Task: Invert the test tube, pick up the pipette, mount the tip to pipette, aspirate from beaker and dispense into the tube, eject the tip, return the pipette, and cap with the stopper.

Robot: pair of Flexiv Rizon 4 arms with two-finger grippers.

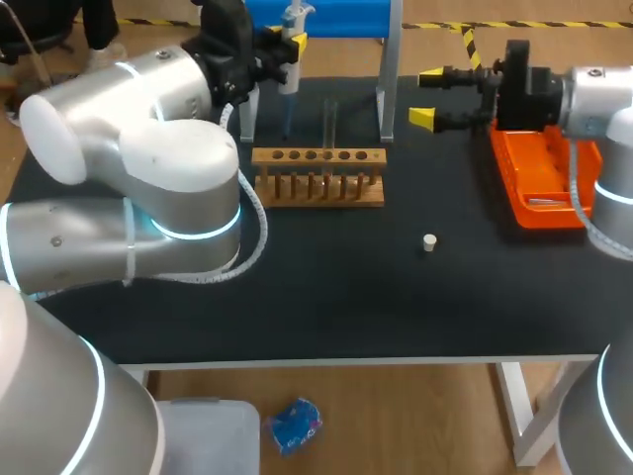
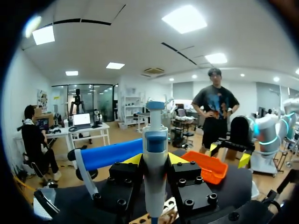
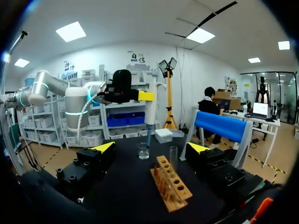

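Observation:
My left gripper (image 1: pixel 287 47) is shut on the white pipette (image 1: pixel 290 61) with a blue top and holds it upright at the back of the table. In the right wrist view the pipette (image 3: pixel 151 105) hangs with its tip (image 3: pixel 147 137) in the air, only lined up with the small glass beaker (image 3: pixel 143 150). The head view hides the beaker behind my left arm. A clear test tube (image 3: pixel 173 157) stands mouth up in the wooden rack (image 1: pixel 318 178). The white stopper (image 1: pixel 428 241) lies on the mat right of the rack. My right gripper (image 1: pixel 427 97) stands open and empty, right of the rack.
An orange tray (image 1: pixel 539 183) sits at the right, under my right wrist. A blue padded bar on white legs (image 1: pixel 386 79) stands at the table's back edge, just behind the rack.

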